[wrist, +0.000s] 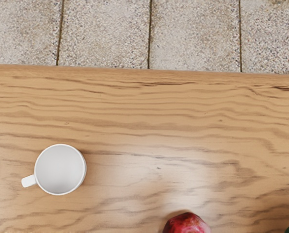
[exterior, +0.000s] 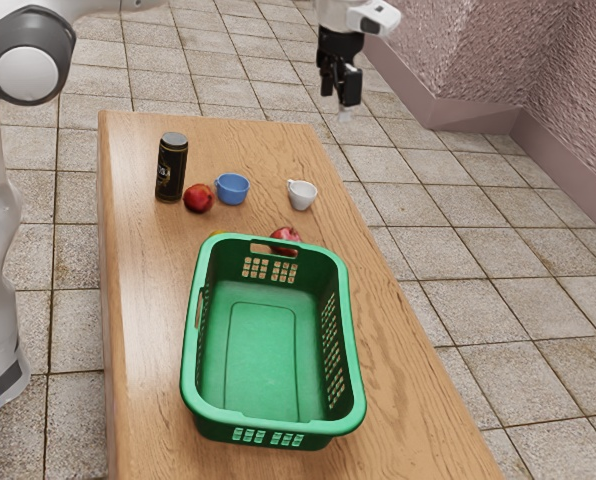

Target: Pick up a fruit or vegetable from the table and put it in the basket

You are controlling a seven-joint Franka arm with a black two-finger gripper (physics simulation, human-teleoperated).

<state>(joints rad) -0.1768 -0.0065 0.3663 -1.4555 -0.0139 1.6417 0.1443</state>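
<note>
"Two red fruits sit on a wooden table (exterior: 398, 400), outside a green basket (exterior: 278, 424) whose floor lies bare. How far along is the job?"

"At its outset, by the look of it. One fruit (exterior: 286, 237) rests just beyond the basket's end wall; an apple (exterior: 199, 198) stands beside a black can (exterior: 172, 168) and near a blue cup (exterior: 232, 189). Choosing, grasping, carrying and releasing all remain."

"And the robot?"

"Its arm (exterior: 26, 75) reaches in from the exterior view's left, the gripper (exterior: 342, 104) raised well above the tabletop and pointing down. The wrist view looks down on a white cup (wrist: 60, 169) and the fruit near the basket."

"Wide or narrow?"

"Cannot be told from this angle. No fruit is seen in its grip; a descent would likely come first."
</note>
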